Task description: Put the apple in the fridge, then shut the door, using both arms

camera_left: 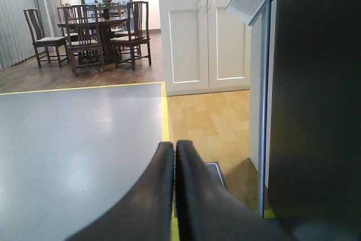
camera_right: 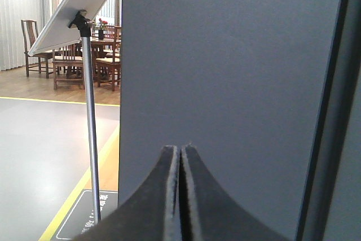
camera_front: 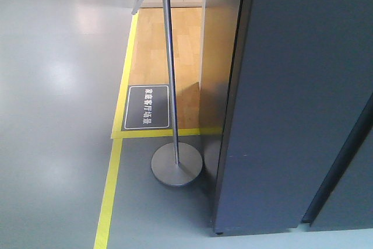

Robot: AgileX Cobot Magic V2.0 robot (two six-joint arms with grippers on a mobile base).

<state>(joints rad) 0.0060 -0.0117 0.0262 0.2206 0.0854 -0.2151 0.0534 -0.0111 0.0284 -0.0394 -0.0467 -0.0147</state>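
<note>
The fridge (camera_front: 280, 97) stands at the right, a tall dark grey body. The door (camera_right: 225, 55) shows only its grey outer face, which fills the right wrist view, with a dark seam (camera_right: 327, 111) on its right. My right gripper (camera_right: 180, 148) is shut and empty, pointing at that face from close by. My left gripper (camera_left: 175, 145) is also shut with nothing in it, hanging over the floor left of the fridge (camera_left: 316, 111). A narrow white edge behind the sign stand's metal pole runs down there. The apple is out of view. I cannot tell whether the door is fully closed.
A sign stand with a round metal base (camera_front: 176, 164) and a tilted board (camera_right: 70, 15) stands just left of the fridge. A dark floor plate (camera_front: 148, 107) and yellow tape lines (camera_front: 111, 190) mark the floor. White cupboard doors (camera_left: 206, 26) and dining chairs (camera_left: 84, 38) lie beyond.
</note>
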